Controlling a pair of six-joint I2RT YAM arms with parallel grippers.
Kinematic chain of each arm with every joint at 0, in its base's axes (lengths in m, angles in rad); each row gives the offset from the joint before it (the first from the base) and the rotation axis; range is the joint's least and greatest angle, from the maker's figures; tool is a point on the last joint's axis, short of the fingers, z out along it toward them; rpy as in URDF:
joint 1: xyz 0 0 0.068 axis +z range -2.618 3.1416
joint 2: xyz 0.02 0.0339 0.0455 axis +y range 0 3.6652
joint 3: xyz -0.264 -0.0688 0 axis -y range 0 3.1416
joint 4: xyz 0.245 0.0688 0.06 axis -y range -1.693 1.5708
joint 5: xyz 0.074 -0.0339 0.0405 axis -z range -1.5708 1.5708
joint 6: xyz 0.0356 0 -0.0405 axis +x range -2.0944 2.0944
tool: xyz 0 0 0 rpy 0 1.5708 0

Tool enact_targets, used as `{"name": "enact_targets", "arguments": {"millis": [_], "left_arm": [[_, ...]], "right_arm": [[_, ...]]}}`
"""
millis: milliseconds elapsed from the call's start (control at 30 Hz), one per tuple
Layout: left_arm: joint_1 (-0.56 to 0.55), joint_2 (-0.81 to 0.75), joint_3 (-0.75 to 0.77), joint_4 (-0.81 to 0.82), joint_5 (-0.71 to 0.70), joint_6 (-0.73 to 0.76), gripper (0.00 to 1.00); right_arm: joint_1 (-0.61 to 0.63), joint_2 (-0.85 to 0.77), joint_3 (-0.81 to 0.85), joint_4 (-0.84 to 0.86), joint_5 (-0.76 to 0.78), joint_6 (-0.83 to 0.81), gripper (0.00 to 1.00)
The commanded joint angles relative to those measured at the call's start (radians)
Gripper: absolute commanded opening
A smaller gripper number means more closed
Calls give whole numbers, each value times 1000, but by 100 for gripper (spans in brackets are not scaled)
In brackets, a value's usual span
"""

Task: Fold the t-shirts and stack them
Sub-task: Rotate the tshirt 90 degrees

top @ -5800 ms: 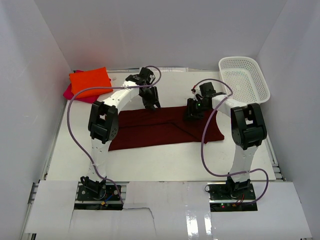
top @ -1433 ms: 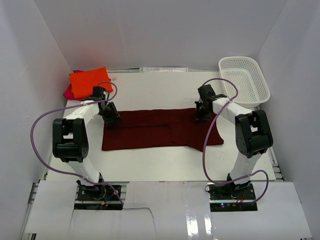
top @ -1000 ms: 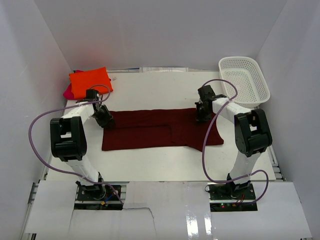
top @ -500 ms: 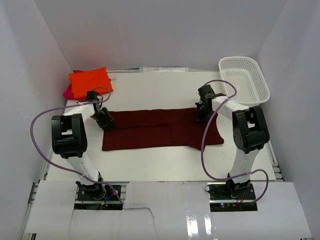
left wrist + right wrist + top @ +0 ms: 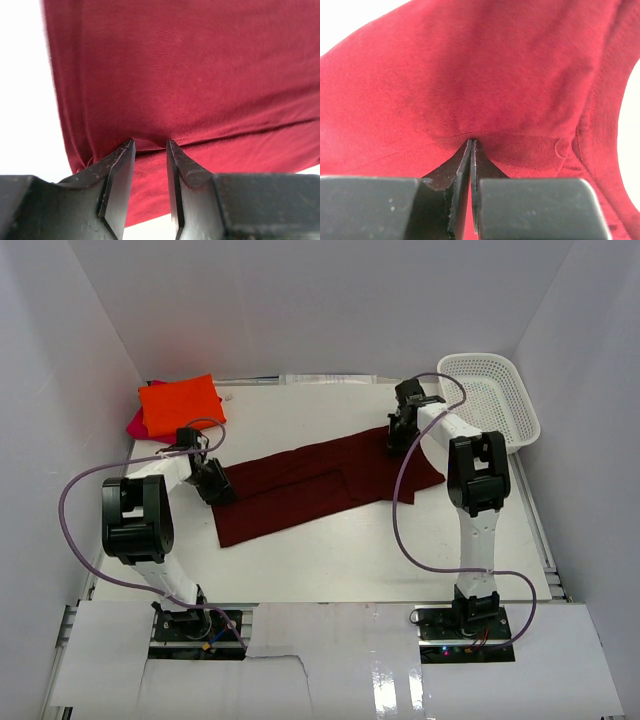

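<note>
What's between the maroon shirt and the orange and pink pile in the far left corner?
No loose object. Between the maroon t-shirt and the orange t-shirt lying on the pink t-shirt there is only bare table, plus the left gripper at the maroon shirt's left end.

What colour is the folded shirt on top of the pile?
The top t-shirt is bright orange, best seen in the top view.
</note>
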Motion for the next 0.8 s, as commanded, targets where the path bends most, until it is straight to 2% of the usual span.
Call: {"name": "enact_targets", "arguments": {"millis": [0,100,167,267,467,767], "left_arm": [[-89,53,-88,-97,-47,40,44],[-150,90,-87,-119,-52,37,45],[-186,107,-84,-133,-41,24,45],[-278,109,-73,-151,-23,-6,46],[-507,81,-76,-191,26,-89,46],[-782,40,-193,-183,106,-219,46]], "right_arm": [[-25,144,119,-13,39,-3,8],[-44,222,266,-42,7,-2,8],[-61,273,349,-49,-70,8,8],[-81,325,418,-43,-147,38,8],[-104,405,483,11,-271,98,10],[-118,467,518,117,-418,162,11]]}}
